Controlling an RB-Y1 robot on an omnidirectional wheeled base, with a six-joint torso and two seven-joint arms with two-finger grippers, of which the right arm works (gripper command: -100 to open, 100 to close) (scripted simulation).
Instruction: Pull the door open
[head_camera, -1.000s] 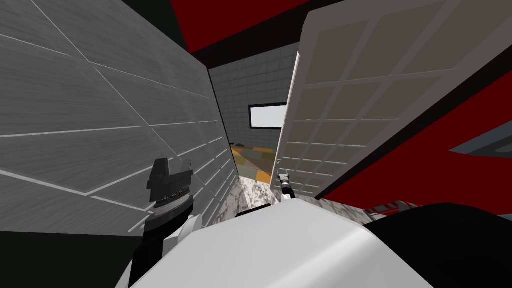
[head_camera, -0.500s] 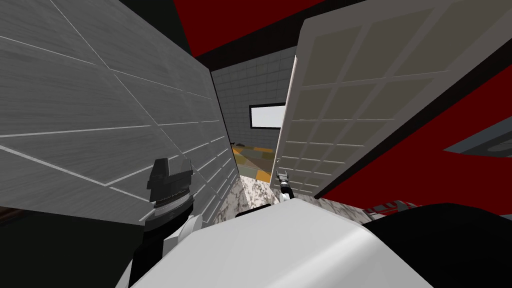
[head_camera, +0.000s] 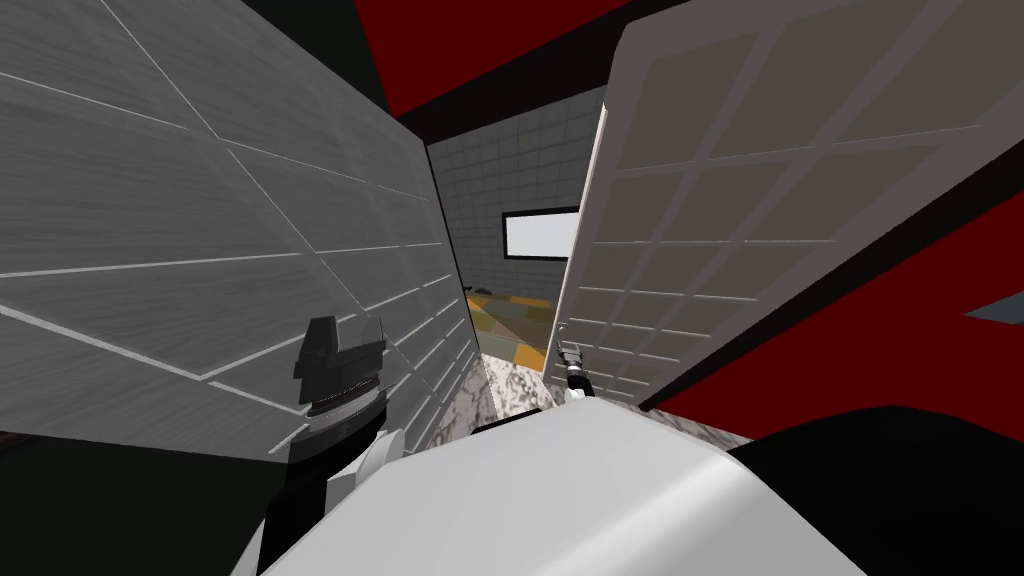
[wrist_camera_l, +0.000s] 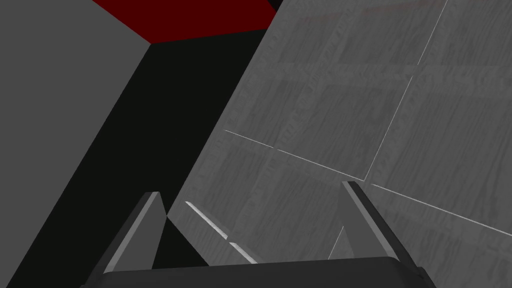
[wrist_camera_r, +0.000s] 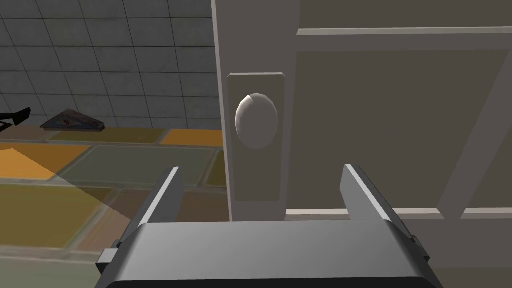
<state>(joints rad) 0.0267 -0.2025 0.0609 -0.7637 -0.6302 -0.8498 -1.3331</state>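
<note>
**Whole view slid sideways; door ajar, knob not gripped**

Everything in the head view sat slightly further right than half a second earlier, wall edge and door edge alike, so the shift was my own head's. The gap beside the door looked about the same.

By my reading the task was partly done. The pale, panelled door (head_camera: 760, 230) stood ajar on my right, and a chequered orange and olive floor (head_camera: 505, 320) showed through the opening between it and the grey tiled wall (head_camera: 200, 250). Taking hold and swinging the door wider looked to be what was left.

The right gripper (wrist_camera_r: 260, 169) was at the door's free edge with its two fingers spread wide and nothing between them. The rounded, off-white knob (wrist_camera_r: 256, 120) on its tall pale backplate (wrist_camera_r: 255, 192) lay just beyond the fingertips, in line with the gap and unclasped. Whether a finger touched the door I could not tell.

The left gripper (wrist_camera_l: 251, 190) was likewise spread and empty, facing the grey wall.
</note>
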